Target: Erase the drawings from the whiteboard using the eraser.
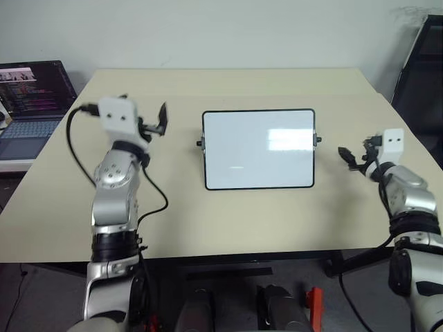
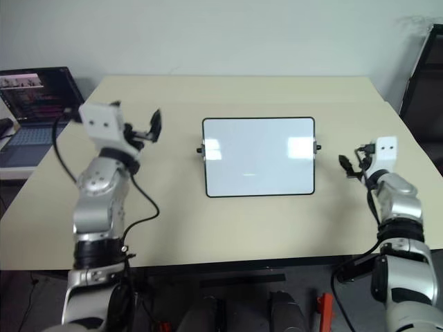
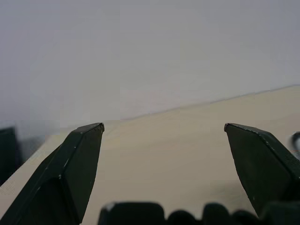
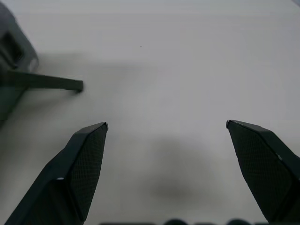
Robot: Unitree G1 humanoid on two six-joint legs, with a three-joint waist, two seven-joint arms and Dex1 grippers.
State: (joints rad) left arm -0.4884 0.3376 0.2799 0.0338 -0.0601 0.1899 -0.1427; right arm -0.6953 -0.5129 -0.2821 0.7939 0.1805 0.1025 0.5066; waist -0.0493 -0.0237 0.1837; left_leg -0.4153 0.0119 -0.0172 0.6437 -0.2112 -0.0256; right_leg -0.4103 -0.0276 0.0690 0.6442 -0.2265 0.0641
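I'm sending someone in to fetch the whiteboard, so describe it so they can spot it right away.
Look at the big beige table; to its far left corner sits an open laptop. The whiteboard stands near the table's middle, between the robot's two arms. It is a glossy white rectangle with a thin black frame, rounded corners and small black knobs on its short sides, unlike the dark-screened laptop.

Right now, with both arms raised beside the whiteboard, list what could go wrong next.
1. The left gripper and right gripper are both open and hold nothing, so a wipe now would drag bare fingers across the whiteboard.
2. The board stands loose on the table; a sideways push could slide it.
3. The laptop sits close to the left arm, so a wide outward swing might clip it.
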